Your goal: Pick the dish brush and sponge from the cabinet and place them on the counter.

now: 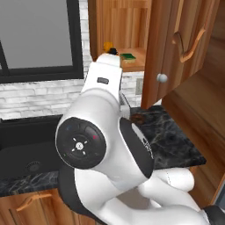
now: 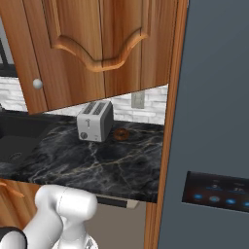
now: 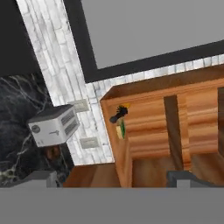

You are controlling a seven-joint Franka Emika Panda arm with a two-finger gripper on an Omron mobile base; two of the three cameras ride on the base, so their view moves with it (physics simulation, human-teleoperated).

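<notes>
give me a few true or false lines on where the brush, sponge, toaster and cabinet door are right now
1. The sponge lies on the shelf inside the cabinet. True.
2. The dish brush is on the counter. False: it is on the cabinet shelf, left of the sponge.
3. The toaster stands on the counter. True.
4. The cabinet door is shut. False: it is swung open.
5. The tool grips the sponge. False: its jaws are open and empty, short of the shelf.
</notes>
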